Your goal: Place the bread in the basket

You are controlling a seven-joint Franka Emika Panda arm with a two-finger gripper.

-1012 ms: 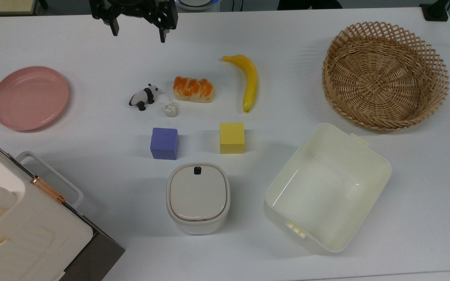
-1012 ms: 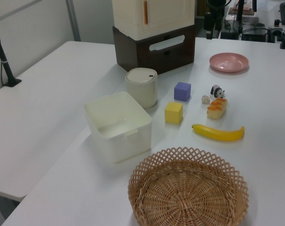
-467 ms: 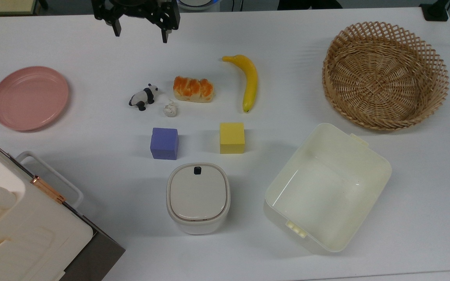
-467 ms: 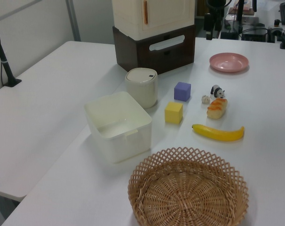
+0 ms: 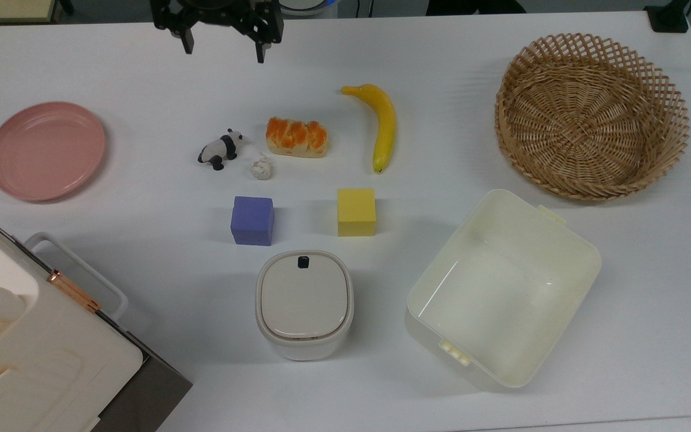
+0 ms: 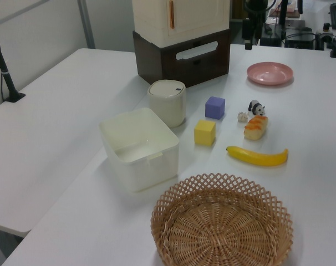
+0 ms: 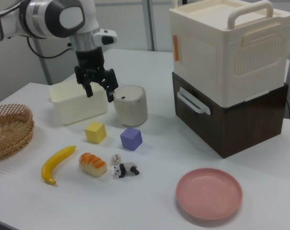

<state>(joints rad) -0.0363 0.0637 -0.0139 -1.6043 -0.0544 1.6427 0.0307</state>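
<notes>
The bread [image 5: 296, 137], a small loaf with an orange-brown glazed top, lies on the white table near the middle, between a toy panda and a banana; it also shows as the bread [image 6: 255, 127] and the bread [image 7: 93, 164]. The wicker basket [image 5: 561, 47] stands empty at the top view's far right, also seen as the basket [image 6: 212, 183] and the basket [image 7: 11, 125]. My gripper [image 5: 224, 53] hangs open and empty above the table's far edge, up and left of the bread in the top view. In the right view my gripper [image 7: 99, 95] hovers well above the table.
A yellow banana [image 5: 384, 125] lies right of the bread, with a panda [image 5: 221, 149] and a small white lump [image 5: 261, 167] on its left. Yellow cube [image 5: 356, 211], purple cube [image 5: 252, 220], lidded canister [image 5: 304, 303], cream tub [image 5: 579, 252], pink plate [image 5: 45, 150] and a stacked box [image 5: 33, 348] stand around.
My gripper has drifted a little to the right in the top view, still open. Nothing on the table has moved.
</notes>
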